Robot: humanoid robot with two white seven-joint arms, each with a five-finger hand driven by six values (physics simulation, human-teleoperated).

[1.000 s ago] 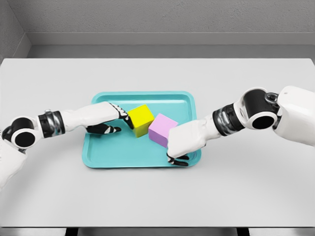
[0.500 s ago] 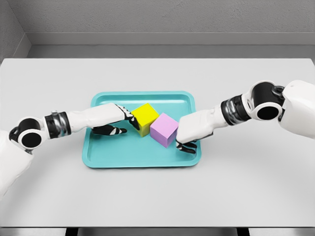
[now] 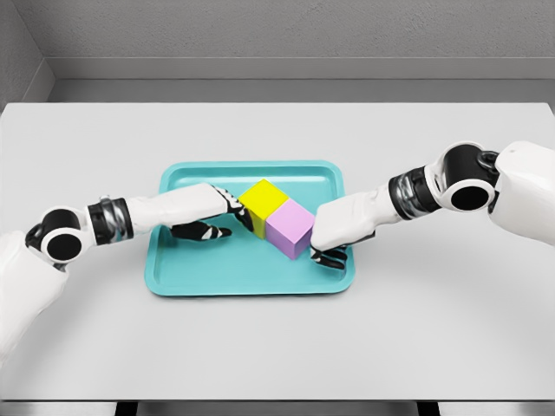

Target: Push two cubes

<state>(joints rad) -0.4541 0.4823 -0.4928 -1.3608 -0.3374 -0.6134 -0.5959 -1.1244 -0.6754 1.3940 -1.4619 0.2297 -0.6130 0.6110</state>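
A yellow cube [image 3: 263, 198] and a pink cube [image 3: 290, 228] sit side by side, touching, in the middle of a teal tray [image 3: 186, 279]. My left hand [image 3: 227, 214] lies flat in the tray with its fingertips against the yellow cube's left side, fingers relaxed and holding nothing. On the other side my right hand [image 3: 326, 243] presses its open palm against the pink cube's right face, dark fingertips resting on the tray floor near the right rim.
The tray rests on a wide white table [image 3: 434, 329]. A grey wall [image 3: 277, 35] runs behind the table's far edge.
The left hand slid right, carrying the yellow cube with it until it met the pink cube. The right hand shifted up from the tray's lower right to the pink cube's side.
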